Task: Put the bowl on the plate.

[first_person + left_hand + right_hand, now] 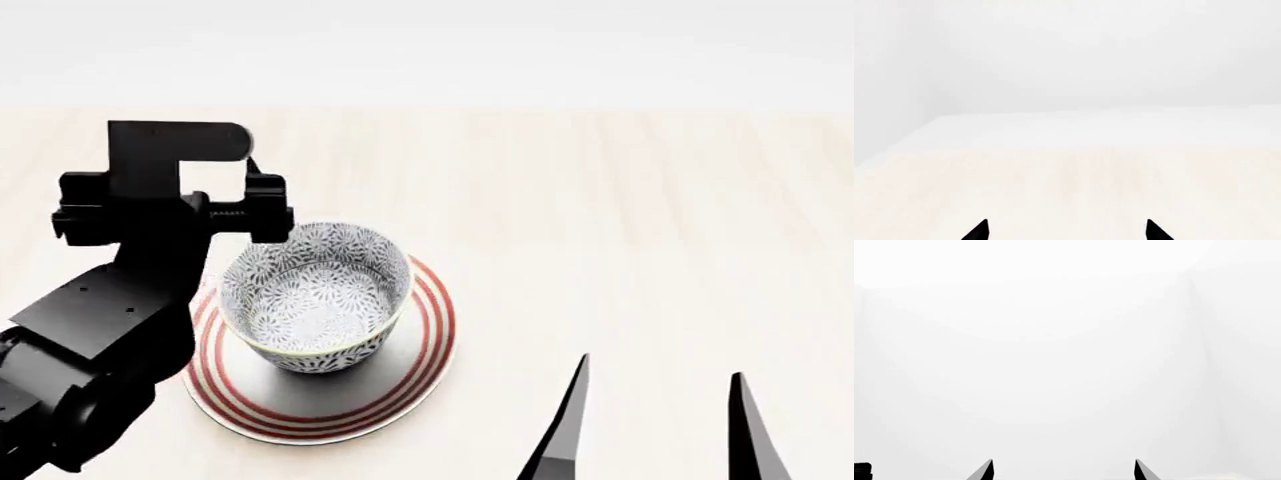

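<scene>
The bowl (315, 296), white with a dense grey-blue floral pattern, stands upright on the plate (422, 352), a shallow white plate with red rings. Both show only in the head view, at the near left of the table. My left arm (147, 250) reaches in beside the bowl's left side, and its fingers are hidden there. In the left wrist view my left gripper (1067, 229) is open, with only bare tabletop between its tips. My right gripper (659, 370) is open and holds nothing, near the table's front, to the right of the plate. The right wrist view shows the right gripper (1063, 469) facing blank white.
The pale wooden tabletop (641, 220) stretches to the right of and behind the plate. Its far edge (534, 108) meets a white wall. The left wrist view shows the same tabletop (1067, 190) and a white room corner.
</scene>
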{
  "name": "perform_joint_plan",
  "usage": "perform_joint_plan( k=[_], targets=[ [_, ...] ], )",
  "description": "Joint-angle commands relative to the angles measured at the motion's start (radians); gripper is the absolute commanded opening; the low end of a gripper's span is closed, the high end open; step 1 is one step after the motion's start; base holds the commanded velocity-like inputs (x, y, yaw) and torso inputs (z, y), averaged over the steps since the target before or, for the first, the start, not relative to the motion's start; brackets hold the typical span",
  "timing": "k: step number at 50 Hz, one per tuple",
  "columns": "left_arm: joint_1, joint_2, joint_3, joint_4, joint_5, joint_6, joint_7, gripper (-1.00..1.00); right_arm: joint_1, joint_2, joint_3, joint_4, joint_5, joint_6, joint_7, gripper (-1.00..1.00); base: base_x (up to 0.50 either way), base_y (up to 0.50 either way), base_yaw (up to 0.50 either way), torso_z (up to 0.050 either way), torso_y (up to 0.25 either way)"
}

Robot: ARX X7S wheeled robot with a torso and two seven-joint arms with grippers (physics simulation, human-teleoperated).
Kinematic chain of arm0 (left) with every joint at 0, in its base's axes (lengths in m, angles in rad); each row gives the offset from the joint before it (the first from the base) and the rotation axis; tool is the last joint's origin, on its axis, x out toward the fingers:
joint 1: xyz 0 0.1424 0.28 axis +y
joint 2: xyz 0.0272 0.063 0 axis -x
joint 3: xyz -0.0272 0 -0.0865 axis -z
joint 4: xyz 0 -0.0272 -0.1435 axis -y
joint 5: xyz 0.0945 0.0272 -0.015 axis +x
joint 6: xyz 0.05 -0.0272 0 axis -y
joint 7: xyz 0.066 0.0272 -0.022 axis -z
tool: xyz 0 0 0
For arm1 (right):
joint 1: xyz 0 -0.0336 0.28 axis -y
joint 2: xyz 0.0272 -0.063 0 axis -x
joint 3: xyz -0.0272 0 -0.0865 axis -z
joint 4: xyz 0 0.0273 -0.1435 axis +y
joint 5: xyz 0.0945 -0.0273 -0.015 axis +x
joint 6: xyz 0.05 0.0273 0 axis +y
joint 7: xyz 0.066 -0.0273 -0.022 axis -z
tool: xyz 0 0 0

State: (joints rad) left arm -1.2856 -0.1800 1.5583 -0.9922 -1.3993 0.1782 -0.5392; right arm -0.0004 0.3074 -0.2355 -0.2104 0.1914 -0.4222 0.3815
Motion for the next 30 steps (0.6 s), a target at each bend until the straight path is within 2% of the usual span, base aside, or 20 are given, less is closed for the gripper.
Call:
perform_joint_plan(
  k=[1,4,5,7,9,14,15,18,20,24,27,30],
  targets=[
    [-0.023,-0.220,0.051,0.345,0.160,0.145,-0.236,1.00,-0.001,-0.012,0.012,-0.005,-0.017,0.008,-0.019,1.00,0.00,0.00,0.00,0.000,0.000],
    [-0.018,-0.301,0.075,0.449,0.214,0.164,-0.313,1.00,0.000,-0.012,0.012,-0.005,-0.017,0.010,-0.017,1.00,0.00,0.00,0.00,0.000,0.000],
    [-0.006,-0.364,0.092,0.518,0.257,0.184,-0.366,1.00,-0.002,-0.011,0.010,-0.007,-0.020,0.014,-0.016,1.00,0.00,0.00,0.00,0.000,0.000],
    [0.003,-0.393,0.095,0.552,0.266,0.192,-0.388,1.00,-0.002,-0.012,0.009,-0.007,-0.021,0.013,-0.015,1.00,0.00,0.00,0.00,0.000,0.000],
    [0.042,-0.479,0.110,0.644,0.307,0.229,-0.452,1.00,-0.002,-0.013,0.003,-0.004,-0.026,0.013,-0.016,1.00,0.00,0.00,0.00,0.000,0.000],
    [0.122,-0.572,0.137,0.749,0.382,0.289,-0.548,1.00,-0.002,-0.013,-0.004,-0.007,-0.034,0.019,-0.014,1.00,0.00,0.00,0.00,0.000,0.000],
    [0.166,-0.609,0.149,0.794,0.433,0.323,-0.608,1.00,-0.002,-0.014,-0.005,-0.006,-0.039,0.018,-0.013,1.00,0.00,0.00,0.00,0.000,0.000],
    [0.216,-0.646,0.165,0.846,0.516,0.357,-0.694,1.00,-0.003,-0.014,-0.007,-0.004,-0.043,0.017,-0.011,1.00,0.00,0.00,0.00,0.000,0.000],
    [0.261,-0.684,0.180,0.901,0.660,0.379,-0.814,1.00,-0.004,-0.016,-0.010,0.001,-0.049,0.015,-0.010,1.00,0.00,0.00,0.00,0.000,0.000],
    [0.331,-0.700,0.189,0.923,0.825,0.404,-0.944,1.00,-0.003,-0.019,-0.015,0.019,-0.052,0.013,-0.009,1.00,0.00,0.00,0.00,0.000,0.000],
    [0.394,-0.693,0.153,0.880,0.901,0.445,-1.022,1.00,-0.001,-0.021,-0.019,0.032,-0.057,0.010,-0.009,1.00,0.00,0.00,0.00,0.000,0.000],
    [0.480,-0.680,0.064,0.858,0.996,0.450,-1.028,1.00,0.000,-0.021,-0.021,0.044,-0.065,0.004,-0.008,1.00,0.00,0.00,0.00,0.000,0.000]
  ],
)
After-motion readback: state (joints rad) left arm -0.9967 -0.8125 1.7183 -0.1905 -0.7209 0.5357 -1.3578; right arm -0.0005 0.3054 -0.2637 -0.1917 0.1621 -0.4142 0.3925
